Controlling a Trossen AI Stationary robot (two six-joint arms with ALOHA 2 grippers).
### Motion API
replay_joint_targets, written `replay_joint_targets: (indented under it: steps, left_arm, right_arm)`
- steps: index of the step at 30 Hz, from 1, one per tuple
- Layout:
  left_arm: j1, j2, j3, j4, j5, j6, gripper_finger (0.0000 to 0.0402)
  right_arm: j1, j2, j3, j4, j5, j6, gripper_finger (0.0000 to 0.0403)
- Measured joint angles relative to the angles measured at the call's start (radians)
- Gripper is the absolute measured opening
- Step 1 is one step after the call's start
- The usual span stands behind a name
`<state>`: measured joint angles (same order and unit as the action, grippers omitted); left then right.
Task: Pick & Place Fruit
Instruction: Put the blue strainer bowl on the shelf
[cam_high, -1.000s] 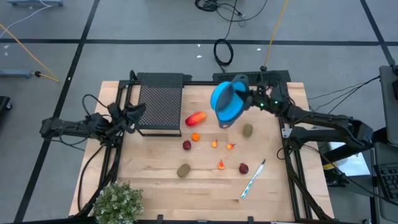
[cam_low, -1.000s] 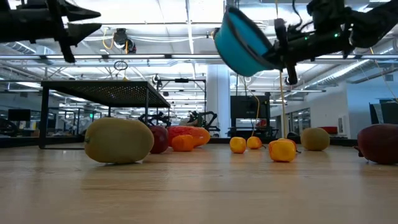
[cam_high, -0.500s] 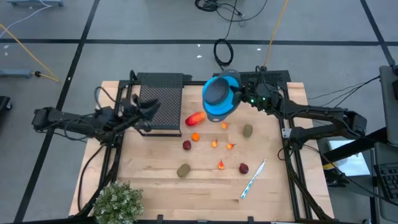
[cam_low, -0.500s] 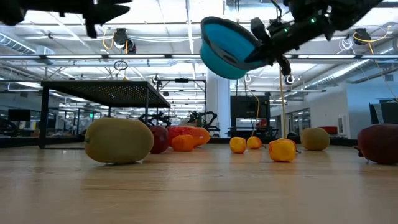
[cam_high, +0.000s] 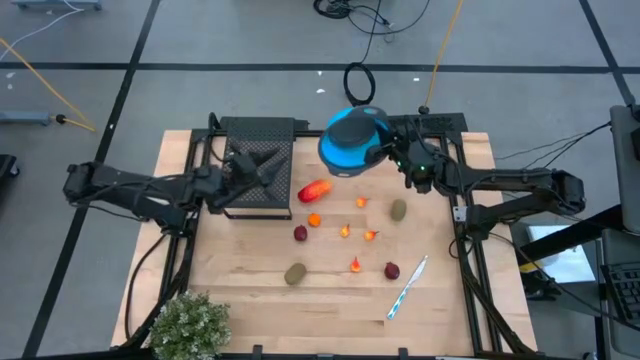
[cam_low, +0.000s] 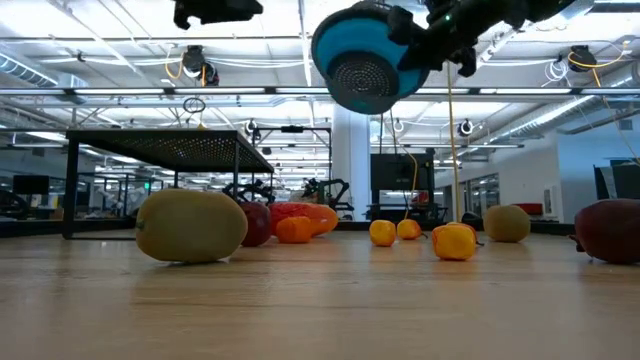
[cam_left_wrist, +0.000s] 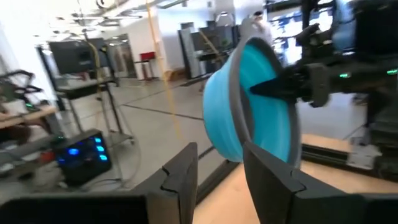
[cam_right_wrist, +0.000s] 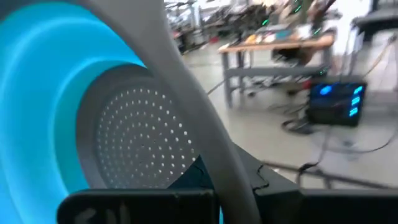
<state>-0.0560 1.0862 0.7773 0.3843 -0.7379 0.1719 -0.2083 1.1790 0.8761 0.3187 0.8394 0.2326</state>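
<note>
Above the table's far edge, right gripper (cam_high: 392, 152) pinches a blue strainer (cam_high: 350, 142) by its rim; left gripper (cam_high: 243, 168), apparently part-spread, hovers over the black rack (cam_high: 258, 160).

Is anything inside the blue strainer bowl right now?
The blue strainer bowl, clamped in the right end effector, shows only its bare perforated base; the rim hides part of the interior.

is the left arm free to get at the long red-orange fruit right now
Probably yes. The left gripper hovers over the black mesh rack with its fingers apart and empty, and the red-orange fruit lies just beside the rack with nothing covering it. The right gripper holds the blue colander clear above.
</note>
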Motion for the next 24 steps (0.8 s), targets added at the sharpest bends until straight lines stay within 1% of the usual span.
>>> replay_joint_targets:
  steps: [2, 6, 10, 13, 17, 24]
  left_arm:
    - [0.008, 0.035, 0.033, 0.002, -0.009, 0.018, 0.0146]
    - [0.029, 0.104, 0.095, 0.001, 0.003, 0.031, 0.0187]
    - [0.054, 0.172, 0.147, 0.001, 0.005, 0.043, 0.0228]
    - [0.071, 0.217, 0.183, 0.0, 0.006, 0.023, 0.0249]
    - [0.079, 0.271, 0.234, 0.002, 0.012, 0.003, 0.0261]
    - [0.082, 0.379, 0.336, 0.001, 0.038, 0.014, 0.0258]
  right_arm:
    - [0.015, 0.0, 0.0, 0.037, 0.024, -0.063, 0.0]
    - [0.034, 0.0, 0.0, 0.098, 0.024, -0.16, 0.0]
    - [0.047, 0.0, 0.0, 0.142, 0.025, -0.177, 0.0]
    - [0.054, 0.0, 0.0, 0.141, 0.029, -0.178, 0.0]
    - [0.054, 0.0, 0.0, 0.141, 0.03, -0.196, 0.0]
    - [0.054, 0.0, 0.0, 0.141, 0.031, -0.197, 0.0]
